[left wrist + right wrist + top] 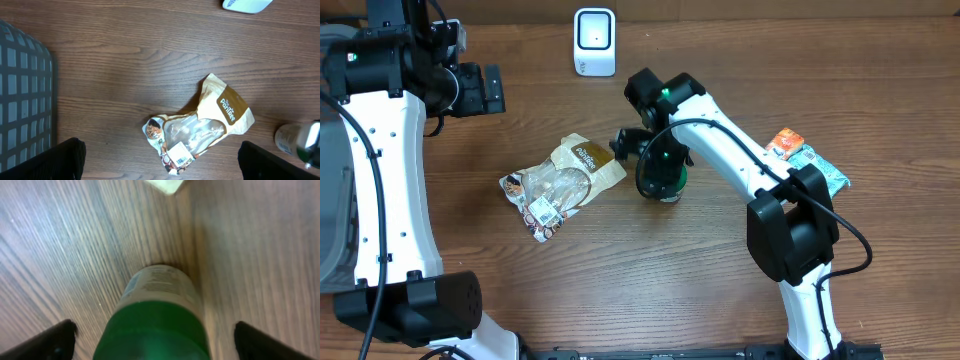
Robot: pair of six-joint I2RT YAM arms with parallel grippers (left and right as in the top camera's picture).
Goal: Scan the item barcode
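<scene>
The table is mid-brown wood with fine dark grain streaks. The snack bag is pale tan with a clear window, a dark brown label lettered in white, and a white barcode sticker. Right of the bag, the bottle is deep green with a cream label. Behind the bag, the scanner is white, its face outlined dark. Far right of the bag lies an orange-and-teal packet. Left of the bag, the basket is a grey grid.

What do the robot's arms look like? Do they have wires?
The white left arm and white right arm have chunky black joints, a loose black cable each, and a tiny green light. The left gripper and right gripper are black.
</scene>
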